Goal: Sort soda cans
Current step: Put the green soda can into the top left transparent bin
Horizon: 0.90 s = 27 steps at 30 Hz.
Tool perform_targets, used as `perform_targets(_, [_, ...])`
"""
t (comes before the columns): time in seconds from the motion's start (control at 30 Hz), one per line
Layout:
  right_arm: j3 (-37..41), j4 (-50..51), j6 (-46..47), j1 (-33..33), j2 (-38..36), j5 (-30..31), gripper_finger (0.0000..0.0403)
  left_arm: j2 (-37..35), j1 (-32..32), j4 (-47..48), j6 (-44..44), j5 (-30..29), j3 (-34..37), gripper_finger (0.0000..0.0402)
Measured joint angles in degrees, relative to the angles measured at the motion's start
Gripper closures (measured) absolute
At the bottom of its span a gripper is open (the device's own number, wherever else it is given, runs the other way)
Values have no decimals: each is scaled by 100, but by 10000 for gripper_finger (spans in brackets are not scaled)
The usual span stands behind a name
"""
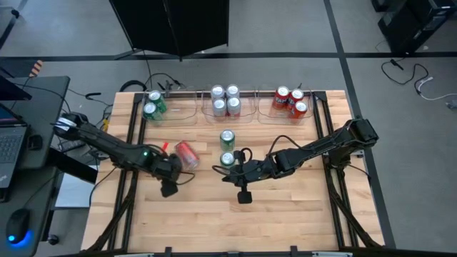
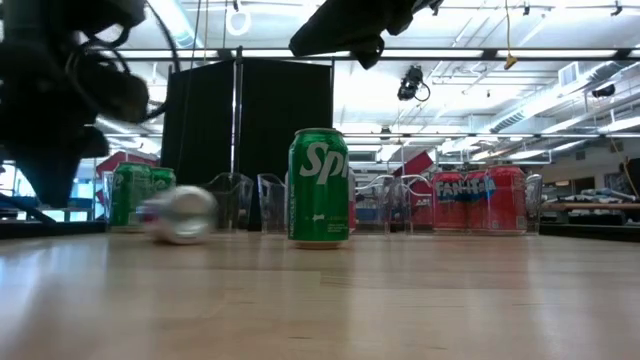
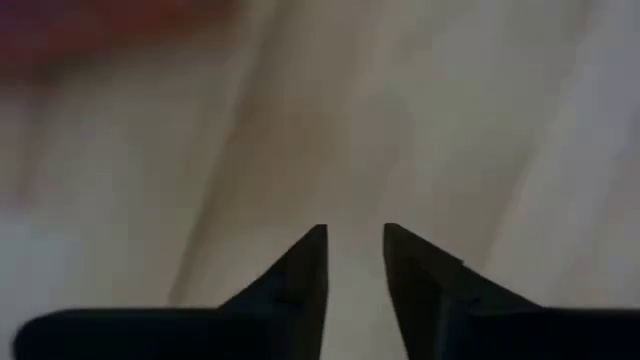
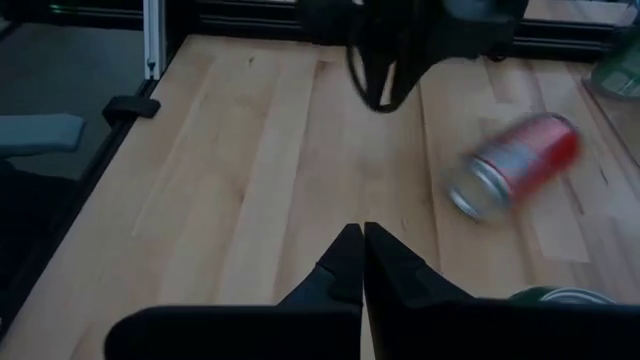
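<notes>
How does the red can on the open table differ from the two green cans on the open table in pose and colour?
The red can lies on its side; the two green cans stand upright. The red can has a red body, while the green cans are green with white lettering in the low view. The red can lies near the left gripper; the green cans stand nearer the right gripper. All three are outside the clear trays and have silver tops.

Three clear plastic trays [image 1: 176, 108] along far edge of pale wooden table [image 1: 214, 221]. Laptop [image 1: 10, 146] and blue-lit mouse [image 1: 17, 230] on dark side desk. Black partition panel [image 2: 245, 120] behind.
</notes>
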State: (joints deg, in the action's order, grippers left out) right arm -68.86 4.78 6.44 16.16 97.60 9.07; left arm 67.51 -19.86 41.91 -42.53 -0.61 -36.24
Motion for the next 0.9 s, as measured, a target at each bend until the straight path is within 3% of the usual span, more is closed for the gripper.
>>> perform_targets(0.13, [0,-119,161,-9,0,-9,402,129,-1,34,453,23,-485,333])
perform_targets(0.27, [-29,-432,267,-113,0,-31,401,28,0,727,799,-974,-777,371])
perform_targets(0.37, [-174,-393,340,-240,4,-31,400,-154,4,542,836,-1472,-654,396])
perform_targets(0.73, [-652,156,1220,-1208,4,-34,400,-724,4,-3123,1793,-1375,850,400])
perform_targets(0.9, [-769,889,1501,-1655,2,-30,376,-724,4,-5013,2269,-1330,1473,400])
